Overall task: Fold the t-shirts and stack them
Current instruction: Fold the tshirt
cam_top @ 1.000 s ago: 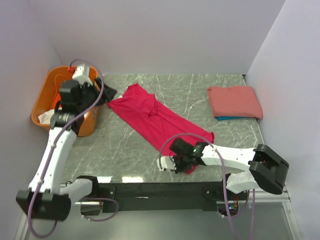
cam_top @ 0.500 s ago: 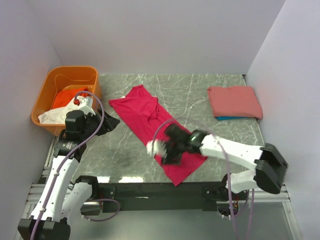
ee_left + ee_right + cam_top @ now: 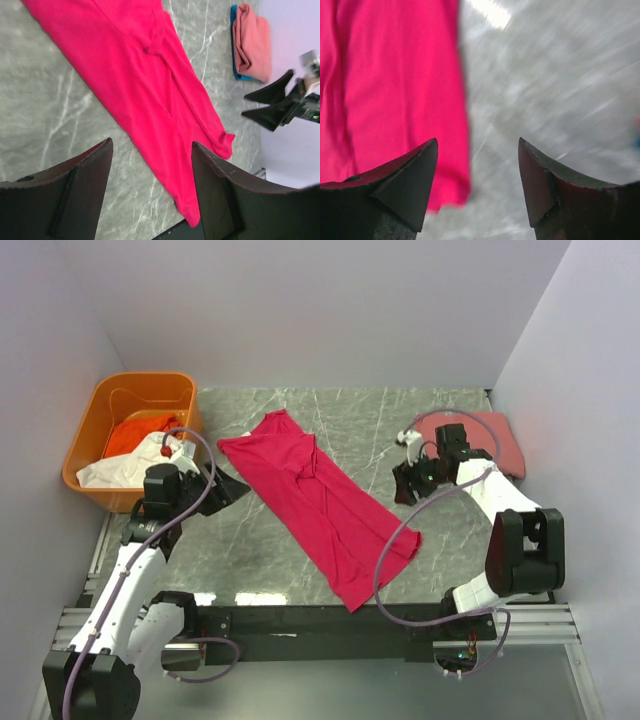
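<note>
The tabletop (image 3: pixel 260 540) is a grey-green, stone-look slab, veined with thin pale lines that run at slants across it. Three plain walls close it in. A back wall (image 3: pixel 320 310) stands along the far edge, and a left wall (image 3: pixel 40 360) and a right wall (image 3: pixel 590 390) run along the sides. All three are matt and pale lavender-white. The light is soft and even, and shadows on the slab are faint. Bright patches of glare (image 3: pixel 250 597) lie along the slab's near edge. Below that edge, a silver metal frame (image 3: pixel 583 680) shows at the lower corners.
</note>
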